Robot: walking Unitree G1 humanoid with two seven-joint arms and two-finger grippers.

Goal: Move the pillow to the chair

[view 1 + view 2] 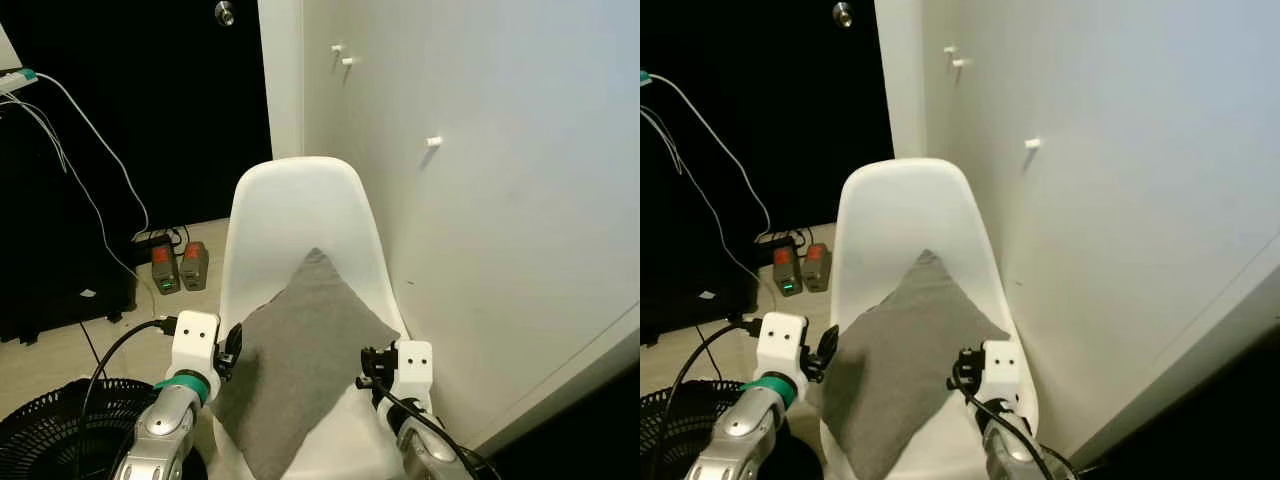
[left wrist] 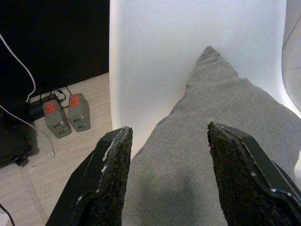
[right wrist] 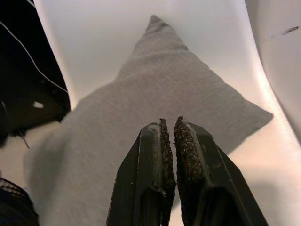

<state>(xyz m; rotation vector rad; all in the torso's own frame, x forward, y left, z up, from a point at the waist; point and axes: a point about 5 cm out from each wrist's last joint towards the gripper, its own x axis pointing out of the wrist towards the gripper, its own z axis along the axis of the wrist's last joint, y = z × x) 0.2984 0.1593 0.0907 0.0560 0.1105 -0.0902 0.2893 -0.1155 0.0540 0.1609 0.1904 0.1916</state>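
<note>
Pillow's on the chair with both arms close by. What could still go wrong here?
The pillow leans corner-up against the chair back, its lower corner still over the seat; it may slide off. The left end effector is open at the pillow's edge and could drag it when pulling away. The right end effector sits shut over the fabric.

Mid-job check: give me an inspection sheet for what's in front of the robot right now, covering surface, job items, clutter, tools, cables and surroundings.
Surface: white chair, seat and backrest partly covered.
Job's things: grey pillow lies on the chair, one corner pointing up the backrest.
Clutter: two grey battery packs with orange tops on the floor left of the chair; black basket at lower left.
Tools: left tool open, fingers either side of the pillow's left edge; right tool shut, over the pillow's right side, nothing between its fingers.
Cables: white cables hang at left; a black cable runs to the left arm.
Surroundings: white wall with small pegs, right of the chair.
</note>
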